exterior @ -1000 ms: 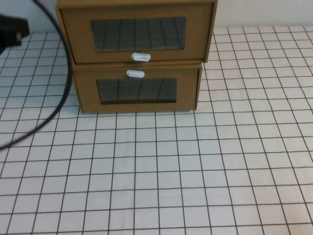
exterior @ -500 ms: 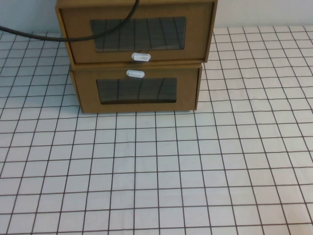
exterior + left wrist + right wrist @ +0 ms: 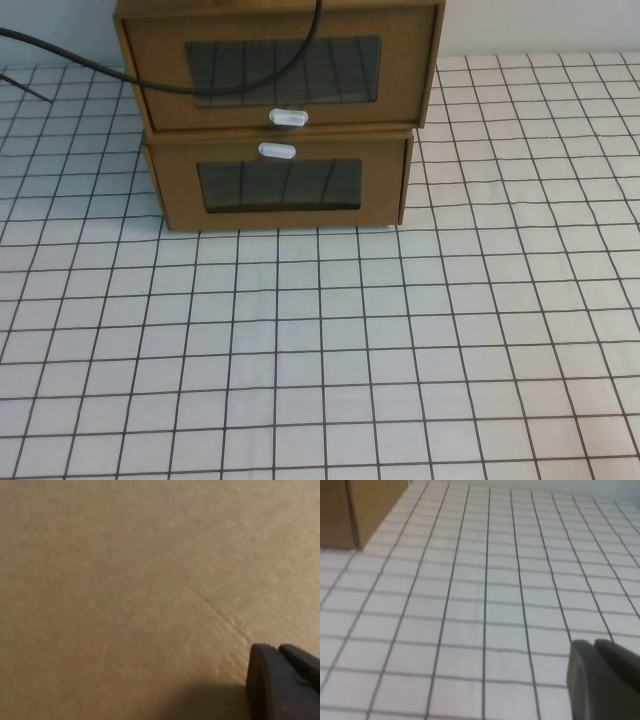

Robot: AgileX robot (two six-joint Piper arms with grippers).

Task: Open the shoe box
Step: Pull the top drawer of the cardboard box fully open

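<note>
Cardboard shoe box (image 3: 400, 90), far desk (image 3: 500, 350) edge, unopened: approach step.
Left claw (image 3: 282, 685) close to cardboard, state untellable; right claw (image 3: 602, 680) closed above desk; next, grip handle (image 3: 288, 117).

White table (image 3: 400, 350) ruled in a black grid. Directly on it stands the lower shoe box (image 3: 180, 190), well apart from the right gripper (image 3: 592, 650), which hangs above bare squares; the left gripper (image 3: 280, 652) is close against brown cardboard.

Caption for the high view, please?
Two closed shoe boxes stacked on a gridded table; unseen here, the left gripper is close to cardboard, the right gripper above the table.
</note>
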